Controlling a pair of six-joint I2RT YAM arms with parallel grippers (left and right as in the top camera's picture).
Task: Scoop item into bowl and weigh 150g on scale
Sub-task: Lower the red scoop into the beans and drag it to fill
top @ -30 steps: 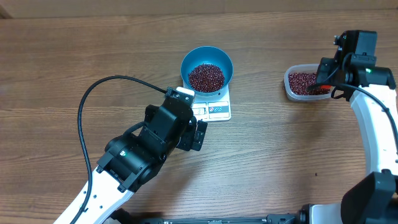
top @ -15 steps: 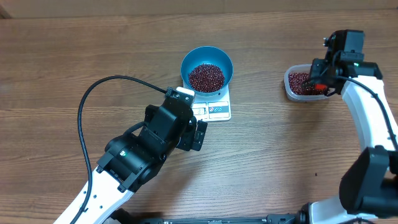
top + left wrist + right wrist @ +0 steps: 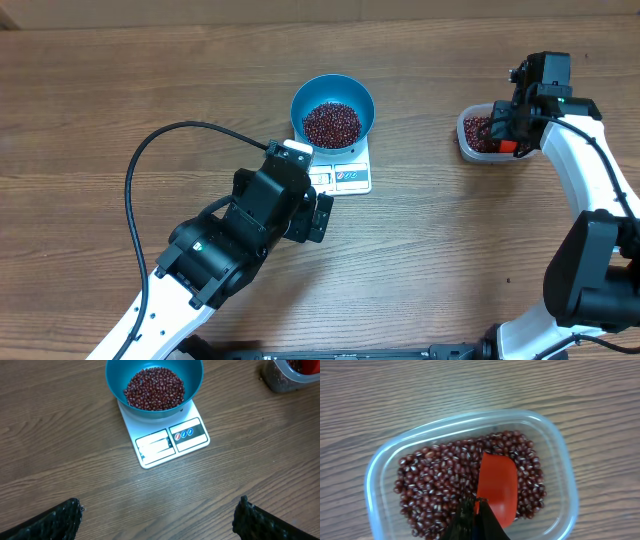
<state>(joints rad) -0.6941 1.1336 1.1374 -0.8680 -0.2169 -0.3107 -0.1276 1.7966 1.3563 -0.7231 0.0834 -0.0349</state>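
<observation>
Spilling was the big worry on the wood surface [image 3: 100,100]. The left fingers [image 3: 55,522] were spread wide, holding nothing, with the scale [image 3: 170,442] and the blue bowl [image 3: 195,382] on it just ahead of them. Right under the right fingers [image 3: 470,520] sat the clear tub [image 3: 380,485], and they pinched a red scoop [image 3: 497,487] lying on the beans [image 3: 435,485]. A tipped scoop could drop beans on the way across; too many would spoil the weight.

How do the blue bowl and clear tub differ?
The blue bowl is round and opaque; the clear tub is rounded-rectangular and see-through. The blue bowl sits on the scale, the clear tub on the table. The tub holds a red scoop; the bowl has none. Both hold beans.
</observation>
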